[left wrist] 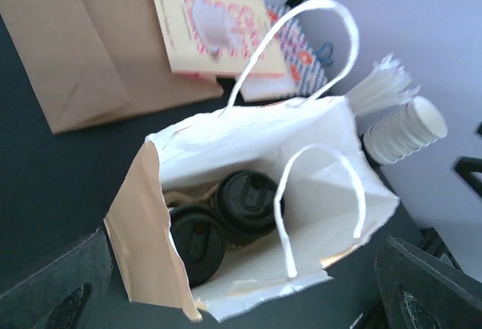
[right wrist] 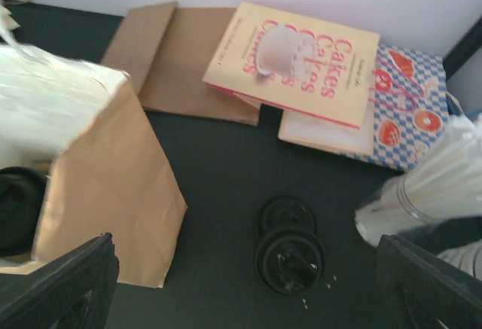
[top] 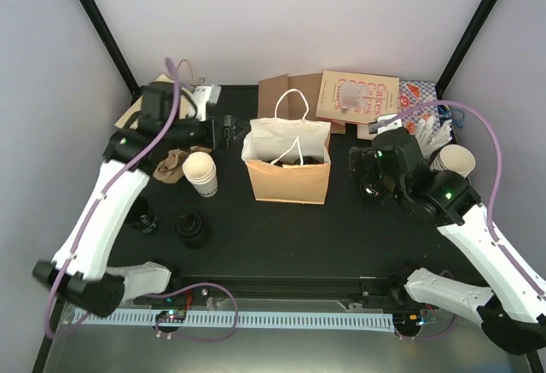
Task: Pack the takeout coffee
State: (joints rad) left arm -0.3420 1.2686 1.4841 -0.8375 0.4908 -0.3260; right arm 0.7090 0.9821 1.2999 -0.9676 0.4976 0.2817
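Inside the tan paper bag (left wrist: 143, 231) — two black-lidded coffees (left wrist: 245, 205), touching

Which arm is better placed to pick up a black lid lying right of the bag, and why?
Right. The right gripper, open, hovers over the two black lids lying right of the paper bag. The left gripper, also open, is across the bag, looking down at the lidded cups inside.
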